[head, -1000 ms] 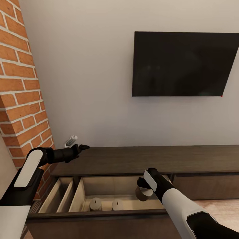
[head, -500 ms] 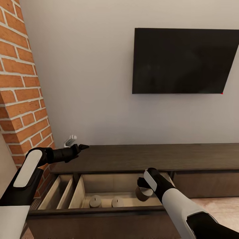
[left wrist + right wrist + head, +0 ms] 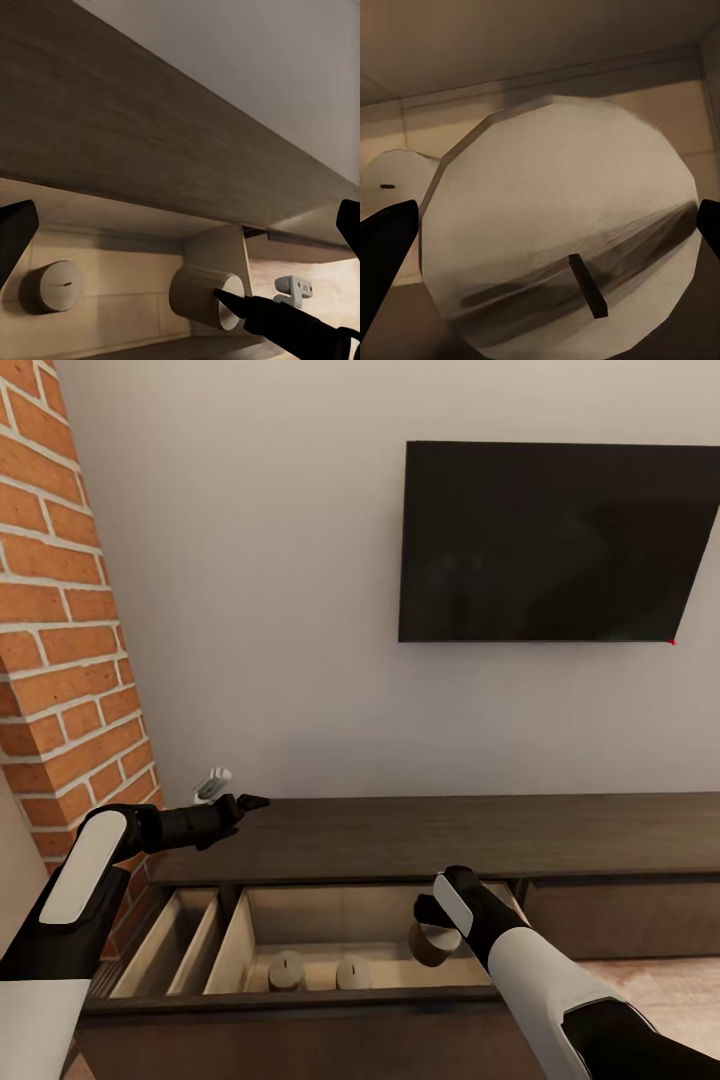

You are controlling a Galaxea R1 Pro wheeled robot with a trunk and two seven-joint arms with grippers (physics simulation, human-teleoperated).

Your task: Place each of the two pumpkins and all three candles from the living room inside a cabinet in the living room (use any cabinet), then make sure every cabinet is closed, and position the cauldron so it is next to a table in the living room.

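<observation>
The dark-brown cabinet (image 3: 420, 838) stands along the wall with a drawer (image 3: 235, 950) pulled out, showing its pale wood inside. Two candles (image 3: 286, 968) (image 3: 352, 972) stand on the drawer floor. My right gripper (image 3: 432, 922) is inside the drawer at its right end, shut on the third candle (image 3: 430, 944). In the right wrist view this candle (image 3: 555, 232) sits tilted between the fingertips (image 3: 382, 255). My left gripper (image 3: 245, 801) hovers open over the cabinet's left end, holding nothing. In the left wrist view it (image 3: 180, 225) looks down on a standing candle (image 3: 52, 285) and the held one (image 3: 202, 294). Pumpkins and cauldron are out of view.
A brick pillar (image 3: 60, 660) rises at the left, close to my left arm. A black TV (image 3: 555, 540) hangs on the wall above the cabinet. The small white thing by the cabinet's left end is the camera on my left wrist. A narrower open compartment (image 3: 170, 945) lies left of the drawer.
The whole picture has shifted slightly, so the camera moved. Both arms keep their poses, and the right gripper still has the candle in the drawer.
</observation>
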